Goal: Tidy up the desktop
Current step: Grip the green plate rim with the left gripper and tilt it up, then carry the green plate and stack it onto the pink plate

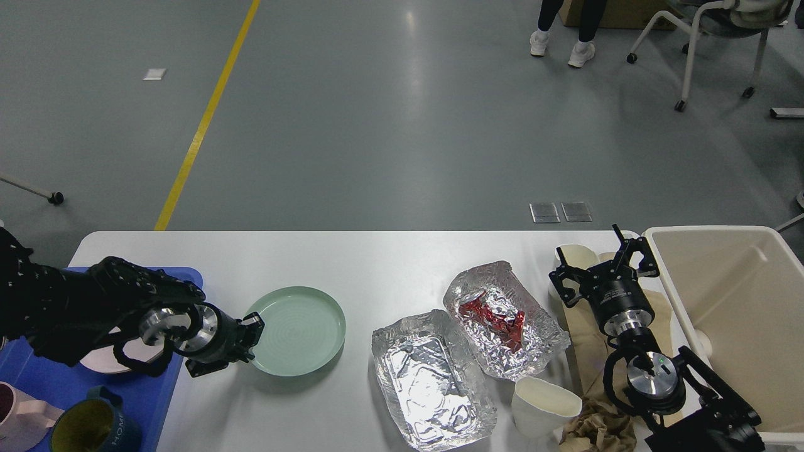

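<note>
desktop (389, 263): white, rounded corners, fills lower half of view, grey floor beyond at 12 o'clock. left gripper (251, 336): comes in from 9 o'clock, fingers pinched narrow on near-left rim of green plate (300, 329); plate's left side looks tipped up a bit, shadow under it. blue tray (151, 402): at 8 o'clock corner of desktop, partly under left arm; holds pink dish (103, 361), mostly hidden, plus dark mug (91, 427) w/ yellow inside and pale pink cup (22, 420) at bottom edge. foil tray x2: one (430, 383) at 6 o'clock, empty-looking, crumpled; 2nd (502, 320) just beside it at its 1 o'clock, touching, w/ crumpled red wrapper (496, 317) inside. white cup (543, 405): lying tilted, at 5 o'clock of 2nd foil tray, near crumpled brown paper (600, 427) at bottom edge. right gripper (600, 263): at 3 o'clock side, fingers spread wide, holding nothing, above brown paper bag (587, 339); another white cup (575, 254) just behind it. cream bin (728, 295): at 3 o'clock edge, just beside right arm. bkgd: yellow floor line (207, 113) at 11 o'clock, person's legs (565, 31) and chair (710, 37) at 1 o'clock.
</note>
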